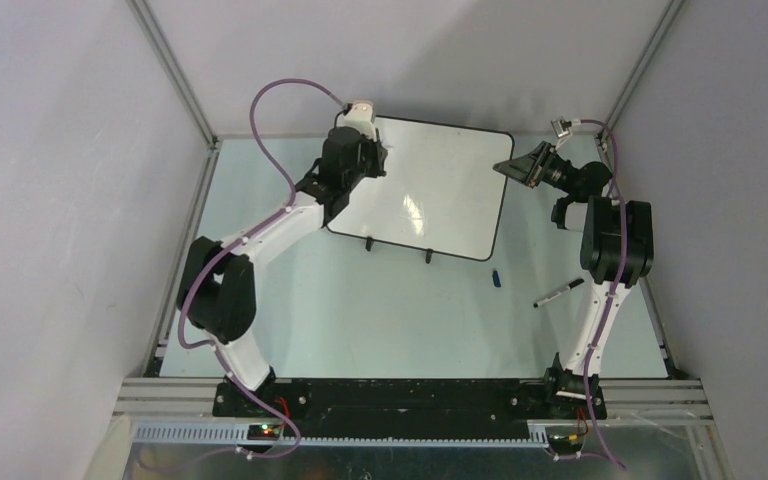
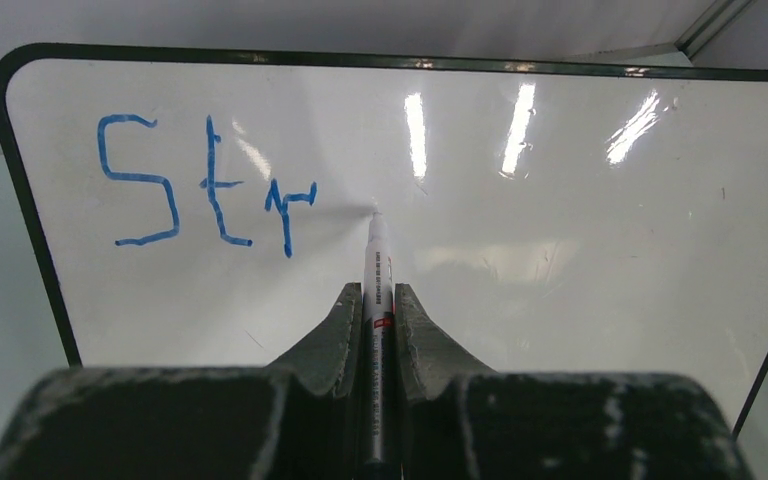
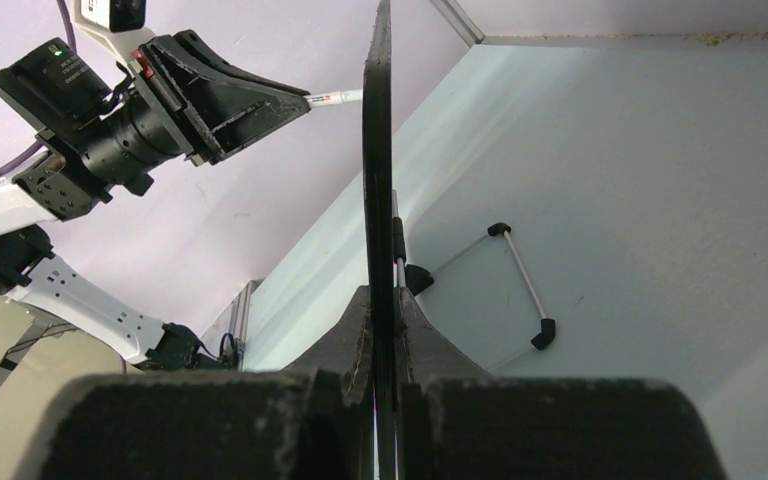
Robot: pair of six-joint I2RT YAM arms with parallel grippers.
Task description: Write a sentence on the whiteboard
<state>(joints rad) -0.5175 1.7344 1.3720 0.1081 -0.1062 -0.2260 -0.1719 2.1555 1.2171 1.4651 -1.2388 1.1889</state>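
- Two claws are both pressed together on something. The left claw [image 2: 378, 292] pinches a thin white marker [image 2: 377, 262] between its dark fingers [image 2: 332, 330], and the barrel runs straight out past the fingertips.
- The marker's tip touches the glossy face of the whiteboard [image 2: 580, 260], just right of the last blue letter.
- Of the sentence [image 2: 205, 185], the blue letters "Str" stand on the board, uneven and thin, near its upper left corner in the left wrist view. The rest of the face is bare apart from the glare streaks.
- The right claw [image 3: 381, 300] is clamped on the board's black rim. This view sees the board edge-on as a dark upright strip running up from between the fingers.
- From above, the right claw [image 1: 517, 165] grips the whiteboard [image 1: 440, 190] at its right edge, and the left claw [image 1: 372, 158] meets it near its far left corner.
- The board stands on the desk [image 1: 360, 320] toward the far edge, between the two arms, with two small black feet [image 1: 368, 243] at its near edge.
- Behind the board, the right wrist view shows a thin wire bracket [image 3: 523, 282] with black ends.
- A small blue cap [image 1: 496, 278] lies on the desk just off the board's near right corner.
- A second pen [image 1: 558, 292] lies near the cap, closer to the desk's right edge and just beside the right arm.
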